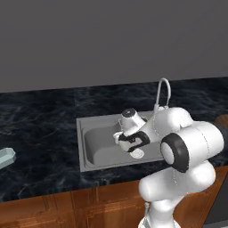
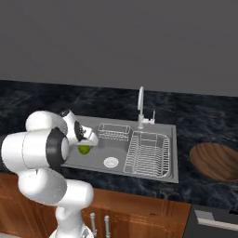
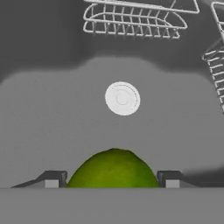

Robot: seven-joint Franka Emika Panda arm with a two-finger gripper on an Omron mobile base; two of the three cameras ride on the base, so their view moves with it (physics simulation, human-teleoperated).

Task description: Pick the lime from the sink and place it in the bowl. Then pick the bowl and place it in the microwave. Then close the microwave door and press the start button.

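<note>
My arm reaches down into the sink point(image 2: 173, 153), set in the dark marbled worktop point(image 2: 204, 118) beneath a plain grey wall. At the far left of the left base view, a pale blue-grey object point(image 1: 5, 157) lies on the worktop, well apart from the basin. In the basin's left part my pincer point(image 3: 112, 178) hangs low with its jaws spread wide, one fingertip point(image 3: 51, 179) on either side of the lime point(image 3: 113, 169); the yellow-green fruit sits between them, and I cannot tell whether the tips touch it. From the right base view the lime point(image 2: 84, 149) shows just below my hand, against the grey of the basin. The round drain point(image 2: 111, 161) lies just to the right of it, towards the near edge. Further right, a small wire basket point(image 2: 114, 131) sits at the far side of the basin and a larger wire drying rack point(image 2: 148, 155) fills its right half, with the curved faucet point(image 2: 141, 107) rising behind them. At the right end of the worktop, well apart from the sink, rests the dark brown bowl point(image 2: 215, 161).
</note>
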